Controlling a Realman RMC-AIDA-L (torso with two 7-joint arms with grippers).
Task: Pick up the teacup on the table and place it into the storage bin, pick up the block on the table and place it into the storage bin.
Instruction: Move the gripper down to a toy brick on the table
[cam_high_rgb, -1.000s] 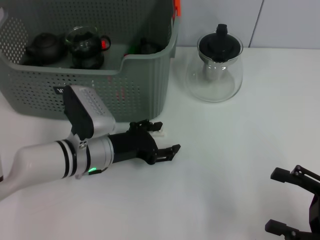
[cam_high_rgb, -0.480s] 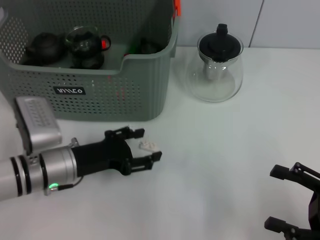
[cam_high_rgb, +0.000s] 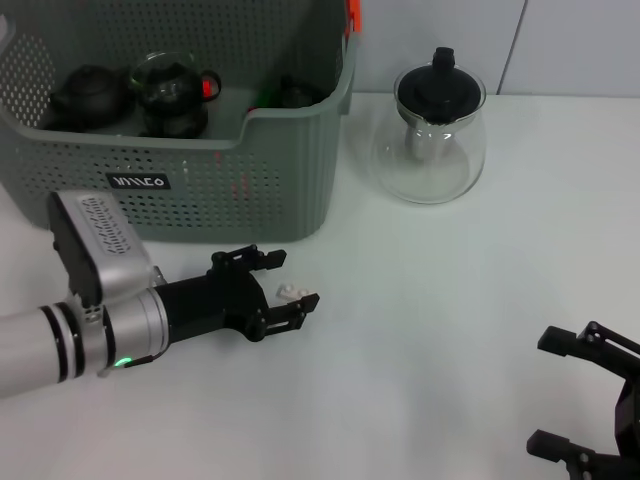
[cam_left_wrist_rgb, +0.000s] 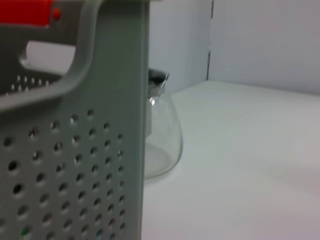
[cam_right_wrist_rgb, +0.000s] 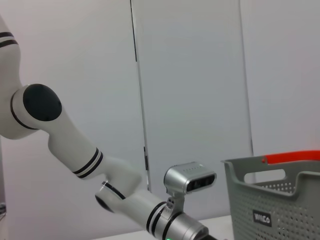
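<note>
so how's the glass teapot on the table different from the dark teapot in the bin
The glass teapot is clear, with only its lid black; the dark teapot is opaque and dark all over. The glass teapot stands on the white table, outside the storage bin and to its right; the dark teapot sits inside the bin at its left end. The glass one looks larger. Both are upright with lids on.

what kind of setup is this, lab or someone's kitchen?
Probably a lab or test bench: a bare white table, plain pale wall panels, and staged props only, a bin holding teaware and a glass teapot.
</note>
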